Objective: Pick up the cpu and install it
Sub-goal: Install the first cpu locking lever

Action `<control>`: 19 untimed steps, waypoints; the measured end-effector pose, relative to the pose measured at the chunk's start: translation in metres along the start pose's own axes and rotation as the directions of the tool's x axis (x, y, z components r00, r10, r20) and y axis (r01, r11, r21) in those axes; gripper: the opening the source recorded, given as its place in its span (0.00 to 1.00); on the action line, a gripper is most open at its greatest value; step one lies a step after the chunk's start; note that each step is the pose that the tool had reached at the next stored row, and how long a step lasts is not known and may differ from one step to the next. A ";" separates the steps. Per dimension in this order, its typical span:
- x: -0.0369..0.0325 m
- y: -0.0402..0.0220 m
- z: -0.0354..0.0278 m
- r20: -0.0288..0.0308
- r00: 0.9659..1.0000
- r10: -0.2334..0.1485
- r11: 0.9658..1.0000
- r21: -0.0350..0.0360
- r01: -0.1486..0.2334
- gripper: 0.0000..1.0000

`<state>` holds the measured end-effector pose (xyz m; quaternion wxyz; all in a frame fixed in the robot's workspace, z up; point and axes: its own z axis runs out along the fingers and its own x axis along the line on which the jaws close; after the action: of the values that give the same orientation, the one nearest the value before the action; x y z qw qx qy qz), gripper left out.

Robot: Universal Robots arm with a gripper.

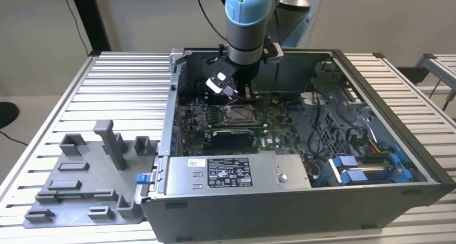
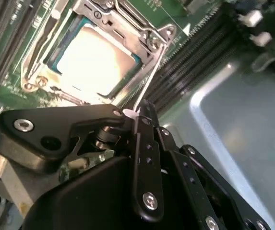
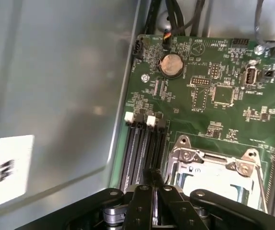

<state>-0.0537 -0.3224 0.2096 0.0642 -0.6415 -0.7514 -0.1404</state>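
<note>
Silvery cpu (image 2: 95, 61) sits in its socket frame (image 2: 152, 36) (claw (image 2: 144, 108) beside memory slots (image 3: 142, 153)).

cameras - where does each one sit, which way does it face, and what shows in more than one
Exterior view: off the arm, above the table, looking down into the open computer case; arm over the socket.
Second wrist view: on the wrist, facing the cpu seated in the socket; gripper linkage in front.
First wrist view: on the wrist, facing the motherboard.
Shared: the socket frame.
</note>
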 end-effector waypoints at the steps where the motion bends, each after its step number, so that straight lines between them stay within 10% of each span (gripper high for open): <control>1: 0.0007 -0.0001 -0.0020 0.000 1.000 -0.001 1.000 0.000 0.001 0.00; 19: 0.0114 -0.0188 -0.0235 -0.001 1.000 -0.007 1.000 0.002 0.007 0.00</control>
<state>-0.0760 -0.3211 0.2327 0.0647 -0.6386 -0.7539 -0.1401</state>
